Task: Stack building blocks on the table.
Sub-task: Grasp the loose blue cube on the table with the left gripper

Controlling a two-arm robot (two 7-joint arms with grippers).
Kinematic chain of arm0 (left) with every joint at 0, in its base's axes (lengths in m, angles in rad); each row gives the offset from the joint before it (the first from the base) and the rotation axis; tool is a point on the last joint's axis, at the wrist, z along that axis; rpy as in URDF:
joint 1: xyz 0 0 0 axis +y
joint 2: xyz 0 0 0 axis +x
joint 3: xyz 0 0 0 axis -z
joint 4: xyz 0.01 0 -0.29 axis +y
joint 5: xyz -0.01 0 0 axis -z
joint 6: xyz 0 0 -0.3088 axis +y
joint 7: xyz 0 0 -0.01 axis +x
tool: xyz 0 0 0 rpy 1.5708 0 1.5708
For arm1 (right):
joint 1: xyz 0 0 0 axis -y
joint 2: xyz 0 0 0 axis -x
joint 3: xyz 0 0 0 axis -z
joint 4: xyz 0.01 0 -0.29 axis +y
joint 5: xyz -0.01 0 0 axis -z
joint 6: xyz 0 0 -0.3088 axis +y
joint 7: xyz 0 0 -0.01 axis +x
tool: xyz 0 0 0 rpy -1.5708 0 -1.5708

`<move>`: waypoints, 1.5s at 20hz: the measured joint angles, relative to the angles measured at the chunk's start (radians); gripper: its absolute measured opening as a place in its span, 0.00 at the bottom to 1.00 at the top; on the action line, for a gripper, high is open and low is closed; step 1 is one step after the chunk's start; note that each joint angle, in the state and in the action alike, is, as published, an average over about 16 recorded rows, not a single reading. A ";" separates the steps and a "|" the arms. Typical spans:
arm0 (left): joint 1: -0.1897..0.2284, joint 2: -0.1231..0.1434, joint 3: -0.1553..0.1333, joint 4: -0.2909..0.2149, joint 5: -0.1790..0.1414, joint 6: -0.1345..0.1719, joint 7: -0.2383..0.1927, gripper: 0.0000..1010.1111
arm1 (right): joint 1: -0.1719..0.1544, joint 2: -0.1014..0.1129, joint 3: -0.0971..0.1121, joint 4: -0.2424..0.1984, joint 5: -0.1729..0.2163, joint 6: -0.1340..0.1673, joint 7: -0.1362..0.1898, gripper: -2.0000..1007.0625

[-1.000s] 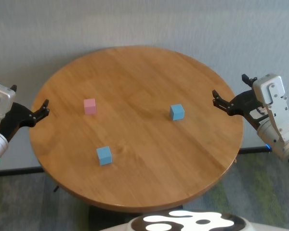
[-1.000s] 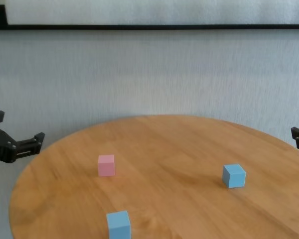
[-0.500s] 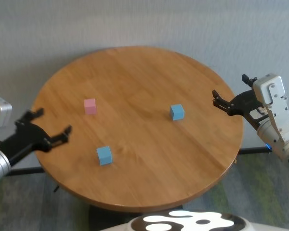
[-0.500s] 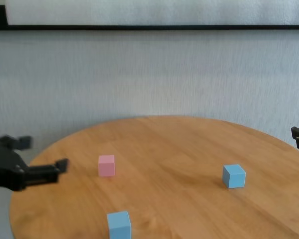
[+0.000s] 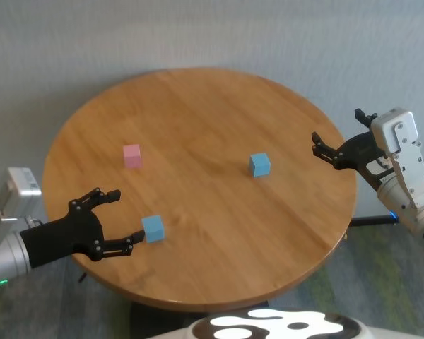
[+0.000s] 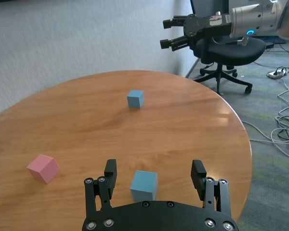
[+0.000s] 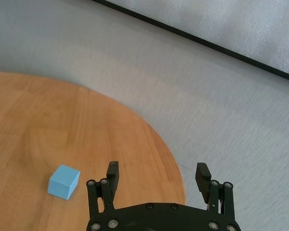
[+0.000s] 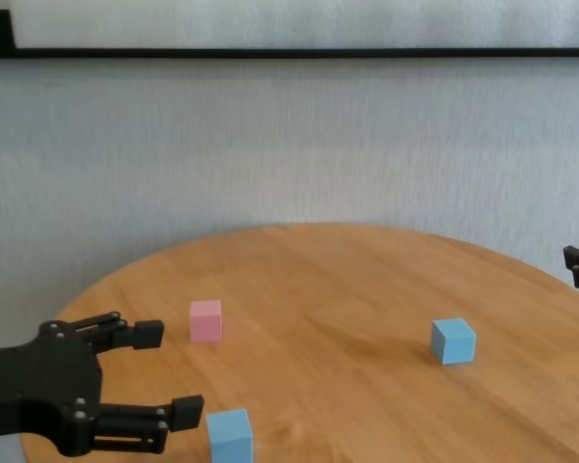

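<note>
Blue near block [image 5: 153, 228] is sitting just ahead of left claw [image 5: 120, 220], spread for grasping | pink block [image 5: 132, 156], other blue block [image 5: 260, 164] lying apart on desk [image 5: 219, 275] | right claw [image 5: 336, 150] spread, idling beyond it.

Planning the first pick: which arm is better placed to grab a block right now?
Left. The left gripper sits open over the table, its jaws lined up just short of the near blue block. The right gripper hangs off the table's edge, apart from the far blue block.
</note>
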State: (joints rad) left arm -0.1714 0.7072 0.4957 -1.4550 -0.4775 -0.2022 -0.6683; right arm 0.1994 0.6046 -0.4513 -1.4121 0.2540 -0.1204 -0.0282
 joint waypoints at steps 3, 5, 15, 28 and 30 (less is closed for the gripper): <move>-0.034 -0.015 0.022 0.052 0.016 -0.023 -0.058 0.99 | 0.000 0.000 0.000 0.000 0.000 0.000 0.000 1.00; -0.055 -0.027 0.034 0.084 0.031 -0.029 -0.081 0.99 | 0.000 0.000 0.000 0.000 0.000 0.000 0.000 1.00; -0.138 -0.085 0.078 0.209 0.104 -0.021 -0.148 0.99 | 0.000 0.000 0.000 0.000 0.000 0.000 0.000 1.00; -0.217 -0.163 0.101 0.339 0.161 -0.018 -0.148 0.99 | 0.000 0.000 0.000 0.000 0.000 0.000 0.000 1.00; -0.225 -0.173 0.101 0.354 0.167 -0.022 -0.145 0.99 | 0.000 0.000 0.000 0.000 0.000 0.000 0.000 1.00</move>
State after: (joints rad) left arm -0.3963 0.5341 0.5966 -1.1005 -0.3108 -0.2245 -0.8133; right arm 0.1994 0.6046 -0.4513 -1.4120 0.2540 -0.1204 -0.0282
